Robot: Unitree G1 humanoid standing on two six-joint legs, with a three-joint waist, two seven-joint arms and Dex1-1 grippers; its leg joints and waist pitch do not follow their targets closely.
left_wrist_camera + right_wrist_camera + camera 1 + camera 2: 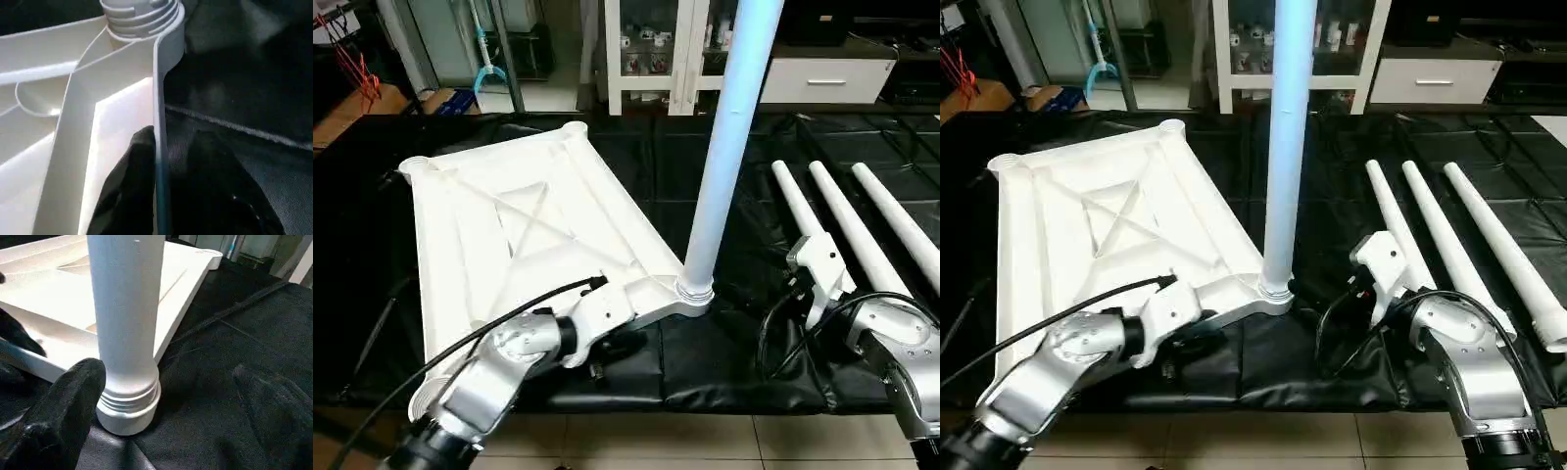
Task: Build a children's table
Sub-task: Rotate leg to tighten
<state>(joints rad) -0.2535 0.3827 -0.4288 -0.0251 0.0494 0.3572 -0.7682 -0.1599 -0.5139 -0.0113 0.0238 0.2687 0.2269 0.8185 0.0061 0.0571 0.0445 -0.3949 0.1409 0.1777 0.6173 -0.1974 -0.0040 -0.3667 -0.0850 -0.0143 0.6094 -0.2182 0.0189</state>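
On my screens, itemised:

Tabletop: white plastic, rectangular, lying ribbed side up on the black mat that covers the work surface. Round sockets at its corners.

Standing leg: one white tapered tube, upright, seated in the tabletop's near corner socket, the one closest to my right arm.

Loose legs: three more white tubes lying side by side on the mat, well apart from the tabletop, off to my right.

Left claw: at the tabletop's near edge, close to the socket with the leg. Its two black fingers sit one on each side of the thin rim wall, one inside over the ribbed face, one outside over the mat. Whether they pinch the rim or stand just off it, I cannot tell.

Right claw: fingers spread wide, holding nothing. It sits low over the mat between the standing leg and the loose legs; one black finger lies just beside the foot of the upright leg.

Background: a white glass-door cabinet beyond the mat.
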